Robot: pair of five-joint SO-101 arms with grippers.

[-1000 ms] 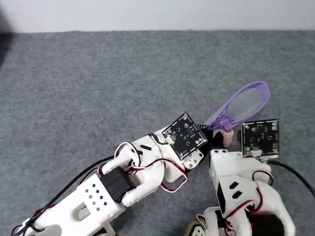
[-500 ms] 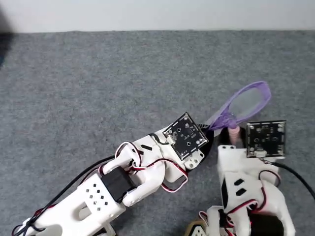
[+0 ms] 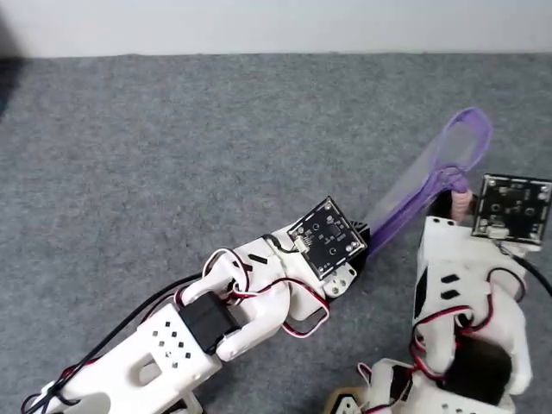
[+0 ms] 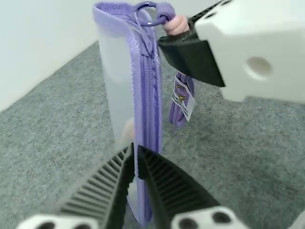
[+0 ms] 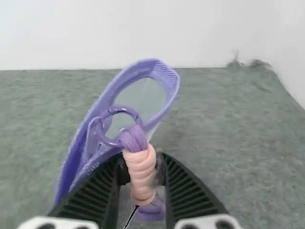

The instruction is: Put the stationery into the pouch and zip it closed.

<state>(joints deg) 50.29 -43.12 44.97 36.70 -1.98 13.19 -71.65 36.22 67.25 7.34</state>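
While the left gripper point(image 4: 135, 155) pinches the near end of the clear, purple-edged pouch point(image 3: 429, 179) — its ribbed black fingers almost together, with only the zipper seam between them — the right gripper point(image 5: 140, 164) is clamped on the pink zipper pull point(image 5: 141, 171) at the pouch's far end. The pouch is stretched straight between the two. In the high view it slants from the left arm's tip up to the right arm's tip, above the grey carpet point(image 3: 172, 147).

From the left wrist, the purple zipper point(image 4: 147, 90) runs along the pouch's edge from the left jaws to a purple metal ring point(image 4: 145, 10) at the far end. The ring sits just beside the pink pull, which is gripped in the right arm's black fingertip. A short purple strap point(image 4: 180, 112) with a small tag point(image 4: 183, 97) hangs from that same end, on the side away from the clear wall. A pale shape shows through the plastic near the left jaws; what it is cannot be told.

From the right wrist, the pull stands upright between the two black fingers, and the ring loops over its top. A white wall point(image 3: 259, 26) borders the carpet's far edge.
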